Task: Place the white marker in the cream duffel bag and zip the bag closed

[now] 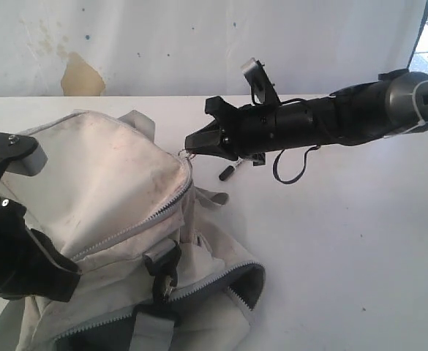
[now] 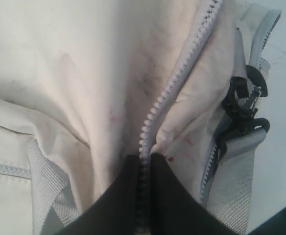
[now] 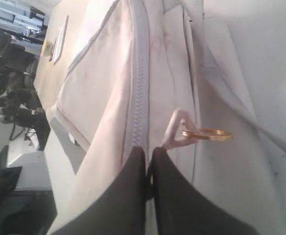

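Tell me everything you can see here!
soft smudged cream fabric duffel bag: one, cream, grey zippers, on the table.
black plastic buckle: one, black, on the bag's grey strap.
thin gold metal ring: one, gold, by the bag's zipper end.
small dark stick-like thing: one, on the table under the right arm; too small to identify.
flat white table: one, white, under everything.
left end effector: one, black, shut on the bag's zipper.
right end effector: one, black, shut on the bag's zipper end.

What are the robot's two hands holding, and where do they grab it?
Both hold the cream duffel bag. The left gripper pinches its zipper seam; the right gripper pinches the zipper's end beside a gold ring.
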Controlling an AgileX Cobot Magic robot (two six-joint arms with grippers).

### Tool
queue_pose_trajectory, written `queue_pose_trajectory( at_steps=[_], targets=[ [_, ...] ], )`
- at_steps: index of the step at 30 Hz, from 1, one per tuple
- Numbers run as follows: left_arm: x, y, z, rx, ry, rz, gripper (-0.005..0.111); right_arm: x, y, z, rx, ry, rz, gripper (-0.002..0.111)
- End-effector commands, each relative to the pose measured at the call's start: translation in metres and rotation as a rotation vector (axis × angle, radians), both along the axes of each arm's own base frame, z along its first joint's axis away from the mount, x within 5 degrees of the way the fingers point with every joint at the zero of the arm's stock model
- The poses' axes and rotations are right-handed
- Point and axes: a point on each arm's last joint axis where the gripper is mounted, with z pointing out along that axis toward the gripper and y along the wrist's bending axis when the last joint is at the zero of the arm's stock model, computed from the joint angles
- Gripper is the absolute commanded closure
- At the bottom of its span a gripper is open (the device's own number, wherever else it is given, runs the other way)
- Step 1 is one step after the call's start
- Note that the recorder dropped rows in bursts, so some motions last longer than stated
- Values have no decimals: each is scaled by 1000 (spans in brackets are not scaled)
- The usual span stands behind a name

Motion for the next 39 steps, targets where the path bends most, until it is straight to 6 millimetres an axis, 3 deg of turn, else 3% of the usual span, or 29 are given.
queue_pose_trajectory(
  at_steps=[1, 7, 16, 19, 24, 27, 32, 39],
  targets=[
    [-5, 2, -2, 27, 23, -32, 107, 16, -10, 4, -44, -104, -150, 108],
    [-5, 2, -3, 42, 20, -62, 107, 22, -11, 7, -42, -105, -208, 108],
    [0, -1, 4, -19, -66, -48, 106, 33, 0, 44, 79, -143, -170, 108],
    [2, -2, 5, -24, -101, -62, 92, 31, 3, 51, 57, -159, -89, 108],
    [10, -7, 12, -100, -196, -27, 47, 29, 3, 49, -2, -157, -46, 108],
    [16, -10, 18, -179, -254, 23, 32, 29, 3, 48, -11, -154, -41, 108],
    [25, -16, 22, -275, -311, 83, 23, 22, 13, 49, 3, -132, -4, 108],
    [50, -36, 5, -313, -242, 165, 23, 14, 26, 47, -12, -139, 41, 108]
  ],
)
